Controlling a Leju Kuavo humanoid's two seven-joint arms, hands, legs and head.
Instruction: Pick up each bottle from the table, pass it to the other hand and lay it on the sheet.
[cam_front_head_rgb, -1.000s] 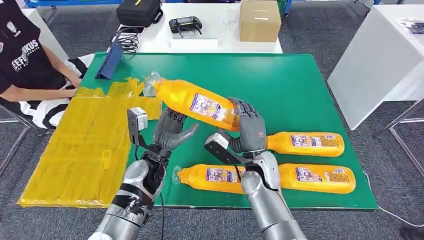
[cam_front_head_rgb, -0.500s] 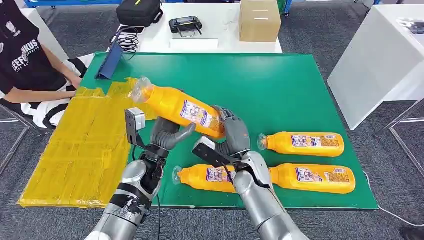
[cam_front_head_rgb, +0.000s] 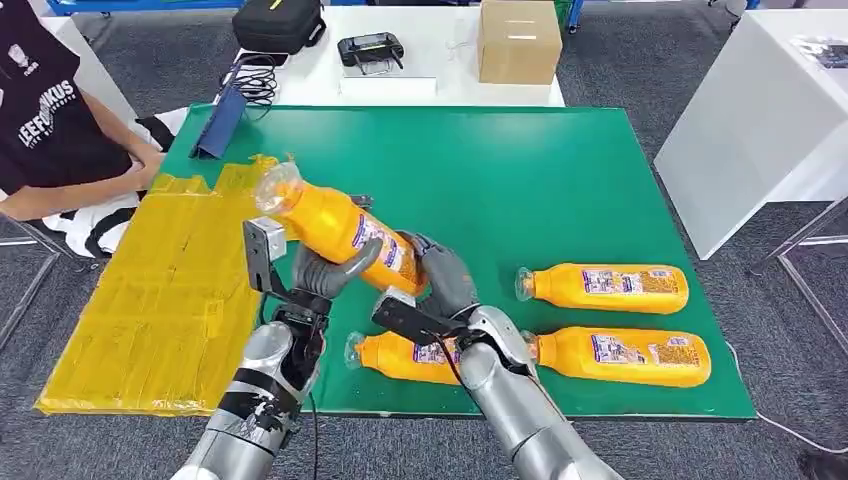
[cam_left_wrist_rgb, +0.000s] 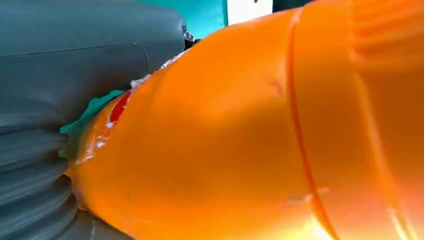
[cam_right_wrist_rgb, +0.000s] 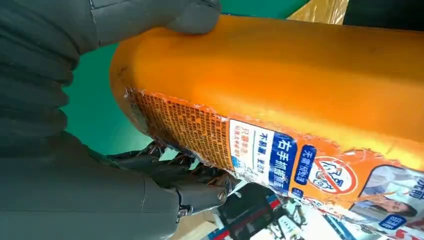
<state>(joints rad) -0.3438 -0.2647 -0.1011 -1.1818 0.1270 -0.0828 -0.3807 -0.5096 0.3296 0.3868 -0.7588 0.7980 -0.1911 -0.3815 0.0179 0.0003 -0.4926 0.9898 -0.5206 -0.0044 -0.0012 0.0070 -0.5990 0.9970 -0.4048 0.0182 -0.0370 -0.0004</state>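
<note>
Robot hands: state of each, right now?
Left robot hand: fingers wrapped around the raised orange bottle at its middle.
Right robot hand: holds the same bottle at its base.

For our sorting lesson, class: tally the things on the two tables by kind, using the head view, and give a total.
Orange bottles: 4, one held between the hands, three lying on the green table
Yellow sheet: 1
Cardboard box: 1
Black bag: 1
Black controller: 1
Dark blue stand: 1
Black cable bundle: 1
White flat box: 1
Total: 11

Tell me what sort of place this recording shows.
Likely a robot lab or test workspace: a green-topped table set out with orange bottles, a handheld controller, and a seated person nearby.
</note>
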